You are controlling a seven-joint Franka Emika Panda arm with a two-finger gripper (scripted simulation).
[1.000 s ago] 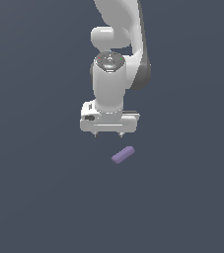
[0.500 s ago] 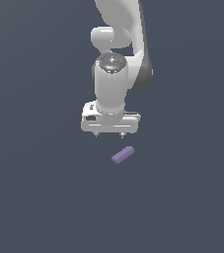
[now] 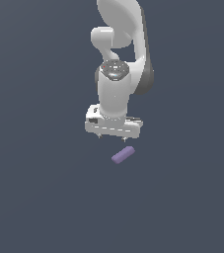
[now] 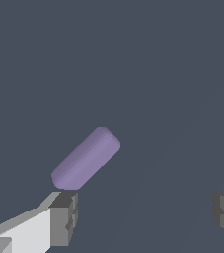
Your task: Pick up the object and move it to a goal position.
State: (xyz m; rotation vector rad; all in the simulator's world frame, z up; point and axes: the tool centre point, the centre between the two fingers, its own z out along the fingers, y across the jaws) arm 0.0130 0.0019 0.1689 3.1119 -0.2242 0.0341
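Surface: a plain dark grey-blue ground [image 3: 39,197] filled both views, with no edge visible.
Arm: the white Panda arm [image 3: 118,74] hung down from the top of the exterior view, its wrist pointing downward.
End effector: the end effector [image 4: 143,215] stood wide open and held nothing; in the wrist view its two dark finger pads [image 4: 64,217] were set far apart.
Object: the light-purple capsule [image 3: 123,154] lay on the ground at a slant, just below the end effector in the exterior view; in the wrist view the capsule [image 4: 86,158] had one rounded end close to one pad, untouched.
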